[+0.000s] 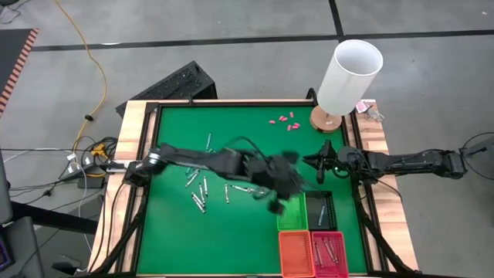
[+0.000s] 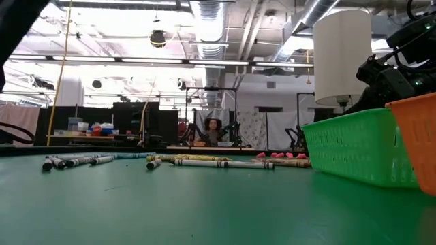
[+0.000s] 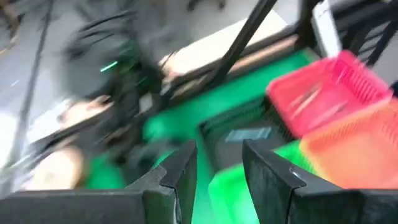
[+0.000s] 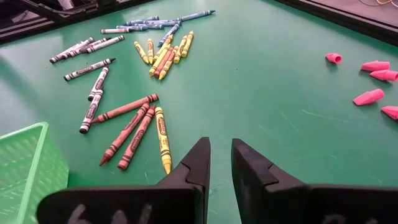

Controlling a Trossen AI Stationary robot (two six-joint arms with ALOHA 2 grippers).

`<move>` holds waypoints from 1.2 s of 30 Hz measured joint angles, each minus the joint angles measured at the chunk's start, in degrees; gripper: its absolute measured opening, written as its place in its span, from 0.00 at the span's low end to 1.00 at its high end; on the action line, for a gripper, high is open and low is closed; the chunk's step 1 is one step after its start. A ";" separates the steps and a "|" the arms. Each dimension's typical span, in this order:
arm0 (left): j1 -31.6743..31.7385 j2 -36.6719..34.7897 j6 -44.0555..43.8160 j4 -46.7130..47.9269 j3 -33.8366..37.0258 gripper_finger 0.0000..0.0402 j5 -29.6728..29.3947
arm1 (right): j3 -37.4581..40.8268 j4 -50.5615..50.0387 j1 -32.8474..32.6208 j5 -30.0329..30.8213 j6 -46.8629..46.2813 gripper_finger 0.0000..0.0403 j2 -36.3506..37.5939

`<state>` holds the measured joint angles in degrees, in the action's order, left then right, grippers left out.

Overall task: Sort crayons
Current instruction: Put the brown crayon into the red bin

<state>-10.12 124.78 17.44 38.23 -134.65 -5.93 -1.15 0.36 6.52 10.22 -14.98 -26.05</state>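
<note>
Green felt still carries most crayons (image 4: 134, 134), loose, well apart from the bins. Left gripper (image 3: 219, 168) hangs over the green bin (image 1: 292, 213), fingers parted and empty, so a drop looks just done; next it must fetch another crayon. Right gripper (image 4: 221, 163) waits near the lamp (image 1: 349, 73), fingers narrowly apart, empty

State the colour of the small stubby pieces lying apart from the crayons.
The stubby pieces are pink, clearest in the right wrist view, away from the crayons.

Crayons (image 1: 202, 189) lay scattered on the tabletop (image 1: 231, 131) left of four baskets (image 1: 312, 232); the left gripper (image 1: 282, 202) hung above one basket.
</note>
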 joint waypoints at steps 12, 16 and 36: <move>4.30 -16.81 -7.81 8.50 19.26 0.29 -0.54 | 0.00 -0.02 0.00 0.02 0.07 0.17 -2.03; 4.50 -20.33 -16.41 -8.27 38.56 0.29 -4.71 | 0.00 -0.04 0.00 0.02 0.04 0.17 -2.30; -0.77 -9.90 -59.43 -35.23 59.75 0.29 -30.78 | 0.02 0.13 0.00 0.39 0.37 0.17 -2.55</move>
<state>-10.90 114.88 -41.99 2.99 -74.90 -36.71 -1.13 0.49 6.52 10.61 -14.61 -28.60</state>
